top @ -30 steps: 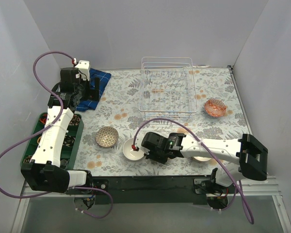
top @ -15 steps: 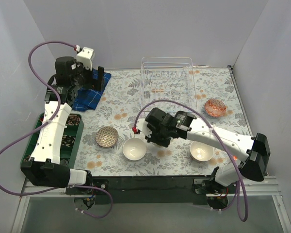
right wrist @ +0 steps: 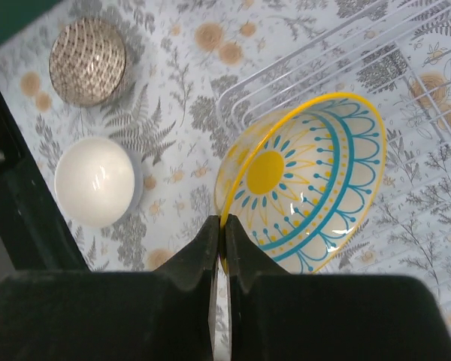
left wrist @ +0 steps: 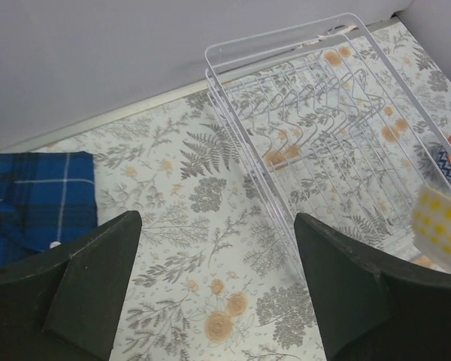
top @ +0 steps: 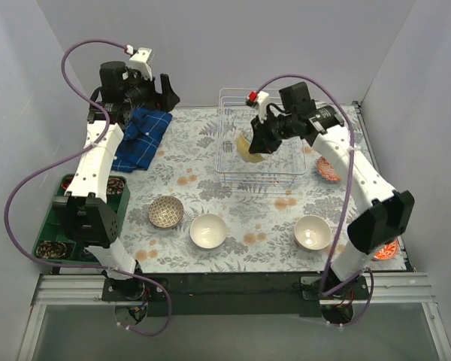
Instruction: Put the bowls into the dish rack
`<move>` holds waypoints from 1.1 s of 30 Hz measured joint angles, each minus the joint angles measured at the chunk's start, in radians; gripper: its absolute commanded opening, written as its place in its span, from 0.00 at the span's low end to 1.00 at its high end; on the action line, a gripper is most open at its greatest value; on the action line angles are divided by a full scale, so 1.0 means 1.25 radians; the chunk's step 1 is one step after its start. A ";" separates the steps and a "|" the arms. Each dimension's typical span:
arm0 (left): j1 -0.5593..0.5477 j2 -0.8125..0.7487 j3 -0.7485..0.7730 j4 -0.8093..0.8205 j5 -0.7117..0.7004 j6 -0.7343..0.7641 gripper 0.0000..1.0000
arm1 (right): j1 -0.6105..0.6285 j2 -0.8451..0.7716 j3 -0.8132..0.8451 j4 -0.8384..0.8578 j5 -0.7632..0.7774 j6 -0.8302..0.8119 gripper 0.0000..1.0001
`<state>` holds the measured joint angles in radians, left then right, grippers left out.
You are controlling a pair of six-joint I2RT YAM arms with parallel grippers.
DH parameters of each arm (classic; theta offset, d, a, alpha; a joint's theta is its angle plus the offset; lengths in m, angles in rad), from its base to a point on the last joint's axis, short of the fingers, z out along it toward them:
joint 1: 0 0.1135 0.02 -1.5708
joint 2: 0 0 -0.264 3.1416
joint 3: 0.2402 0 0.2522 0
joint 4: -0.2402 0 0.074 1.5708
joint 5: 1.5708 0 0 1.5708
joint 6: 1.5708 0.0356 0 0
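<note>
Nearest, a left white bowl (top: 208, 230), a right white bowl (top: 313, 232) and a brown patterned bowl (top: 166, 212) sit on the desk (top: 203, 162), in front of the dish rack (top: 274, 154). Over the rack's near-left corner, the right claw (right wrist: 222, 233) pinches the rim of a yellow bowl (right wrist: 304, 180), which tilts on edge. A red bowl (top: 329, 167) lies just right of the rack. Left of the rack, above a blue cloth (top: 143, 135), the left claw (left wrist: 216, 248) hangs spread wide, empty.

A: Any text, labels, brands, numbers?
B: None I can read, in the top view or in my two wrist views.
A: Yellow bowl (right wrist: 308, 180)?
B: Painted dots and lines only, no letters.
A: Signs, stickers?
B: None legible.
</note>
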<state>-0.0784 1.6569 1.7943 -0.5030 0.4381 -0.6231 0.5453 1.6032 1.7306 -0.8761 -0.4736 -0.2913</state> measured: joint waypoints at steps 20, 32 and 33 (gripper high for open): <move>-0.062 0.146 -0.008 0.026 0.095 -0.043 0.75 | -0.205 0.388 -0.024 0.615 -0.372 0.611 0.01; -0.147 0.216 0.060 -0.034 0.022 0.052 0.77 | -0.223 0.449 -0.121 0.836 -0.319 0.792 0.01; -0.154 0.218 0.063 -0.037 0.019 0.054 0.77 | -0.226 0.437 -0.152 0.859 -0.313 0.806 0.01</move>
<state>-0.2714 1.9293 1.8729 -0.5491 0.4618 -0.5560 0.2634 2.1490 1.5402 0.1974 -0.8642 0.7162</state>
